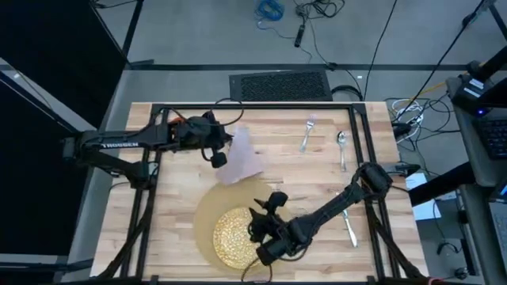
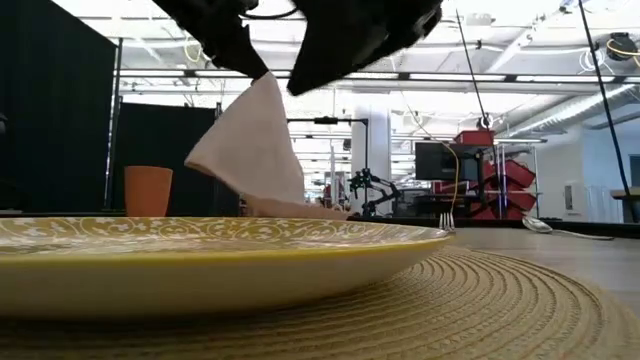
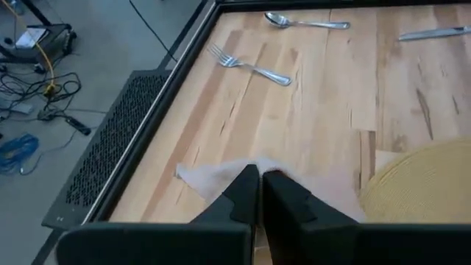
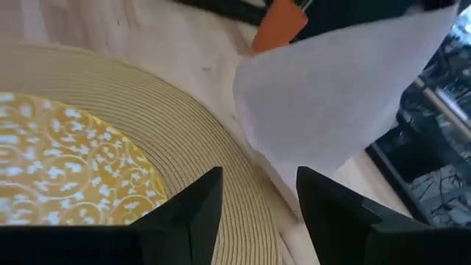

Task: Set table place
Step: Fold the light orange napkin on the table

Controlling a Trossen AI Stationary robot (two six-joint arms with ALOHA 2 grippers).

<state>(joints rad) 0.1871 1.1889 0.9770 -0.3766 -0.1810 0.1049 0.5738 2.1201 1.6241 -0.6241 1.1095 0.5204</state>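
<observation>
In the high view's upper left, the left pincer is clamped on a corner of the napkin, lifting it so the cloth hangs with its lower edge on the desk. At lower centre the right pincer hovers, fingers spread wide and empty, over the plate on the mat. Fork, spoon and knife lie right of centre; the cup stands behind.

Gold-patterned yellow plate, tan woven mat, pale pinkish napkin, orange cup.
</observation>
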